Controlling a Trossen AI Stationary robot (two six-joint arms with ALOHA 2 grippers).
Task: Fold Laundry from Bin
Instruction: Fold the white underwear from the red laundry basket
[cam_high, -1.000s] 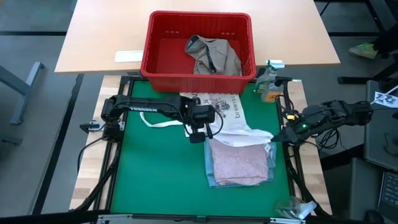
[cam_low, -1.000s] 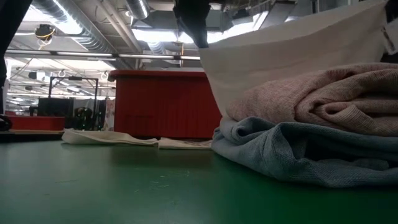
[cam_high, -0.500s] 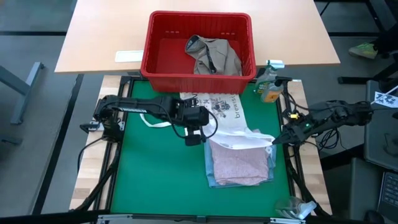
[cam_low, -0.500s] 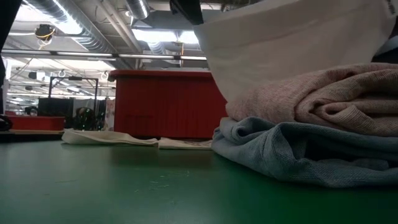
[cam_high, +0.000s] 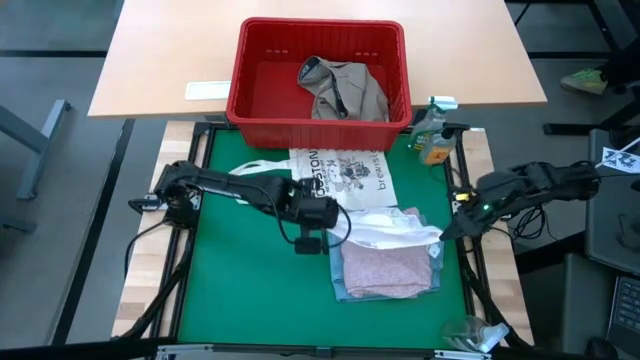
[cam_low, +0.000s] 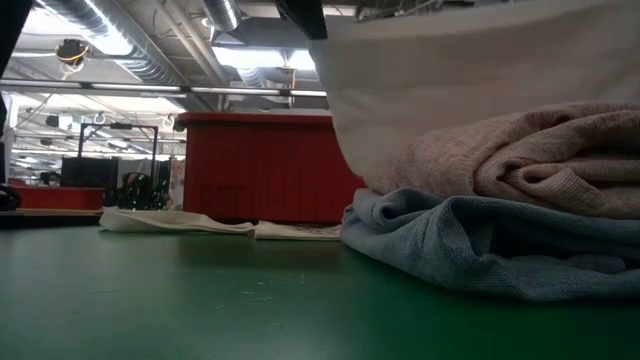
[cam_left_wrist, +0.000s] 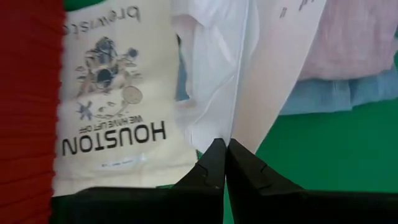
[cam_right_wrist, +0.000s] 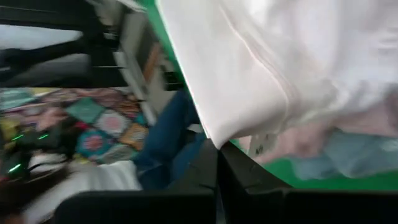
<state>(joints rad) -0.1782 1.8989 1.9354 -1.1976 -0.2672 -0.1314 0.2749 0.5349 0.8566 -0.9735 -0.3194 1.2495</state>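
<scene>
Flat white HOUSTON tote bag (cam_high: 345, 170) on green mat (cam_high: 240, 280); spray bottle (cam_high: 434, 128) near mat's far right corner.

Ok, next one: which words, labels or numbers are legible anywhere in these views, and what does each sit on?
"HOUSTON": on the white tote bag, large black letters, upside down in the left wrist view.
"WE HAVE LIFT OFF": small line by it, only roughly legible.
"brewste...": script along the bag's edge, cut off.
"TROSSEN": probably the white lettering on the left arm, too small to confirm.
Garment tag on the white cloth: blurred, unreadable.
Paper label by the red bin: unreadable.

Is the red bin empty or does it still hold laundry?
Not empty: the red bin holds one crumpled khaki-grey garment on its right side.
</scene>
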